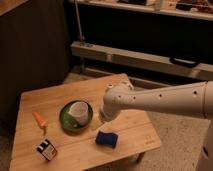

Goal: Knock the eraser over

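The eraser (46,149) is a small black-and-white block with a tan edge, standing near the front left corner of the wooden table (60,97). My white arm reaches in from the right. The gripper (102,119) hangs below the arm's wrist over the table's middle, just right of the green plate (67,120) and above the blue pad (106,139). It is well to the right of the eraser and apart from it.
A white cup (79,110) lies on the green plate. An orange carrot-shaped piece (39,120) lies at the table's left. Dark shelving and a metal rail (135,55) stand behind the table. Speckled floor lies to the right.
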Controlling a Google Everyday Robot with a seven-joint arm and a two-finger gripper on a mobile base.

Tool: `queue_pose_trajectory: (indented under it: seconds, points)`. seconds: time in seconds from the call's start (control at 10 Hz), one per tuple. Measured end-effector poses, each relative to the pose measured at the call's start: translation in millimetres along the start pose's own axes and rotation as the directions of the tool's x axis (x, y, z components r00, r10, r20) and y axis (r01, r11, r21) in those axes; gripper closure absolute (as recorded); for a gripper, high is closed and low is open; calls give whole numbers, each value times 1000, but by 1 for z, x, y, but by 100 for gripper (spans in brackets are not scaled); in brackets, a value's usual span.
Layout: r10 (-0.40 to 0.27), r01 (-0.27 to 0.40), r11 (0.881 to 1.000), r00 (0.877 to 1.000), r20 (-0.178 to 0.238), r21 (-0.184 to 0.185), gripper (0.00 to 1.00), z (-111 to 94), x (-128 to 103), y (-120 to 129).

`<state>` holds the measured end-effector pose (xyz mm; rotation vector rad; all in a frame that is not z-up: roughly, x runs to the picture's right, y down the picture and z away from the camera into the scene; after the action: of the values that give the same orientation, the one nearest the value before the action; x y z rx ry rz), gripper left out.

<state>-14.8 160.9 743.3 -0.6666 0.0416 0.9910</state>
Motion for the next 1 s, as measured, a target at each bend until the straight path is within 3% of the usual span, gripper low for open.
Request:
queue_pose_trajectory:
  seconds: [0.1,0.2,0.4,0.6,0.8,1.0]
  points:
    - [-3,3,1000,1000,15,5,20,-4,0,0]
    - [-13,11,1000,997,75,22,20,-17,3,3]
    - [-55,47,998,977,205,42,20,-49,8,19]
    - [-146,133,989,934,326,62,22,-98,9,57]
    - [-240,228,971,899,366,75,38,-124,1,105]
    - [-317,328,944,877,361,31,60,-128,-27,149]
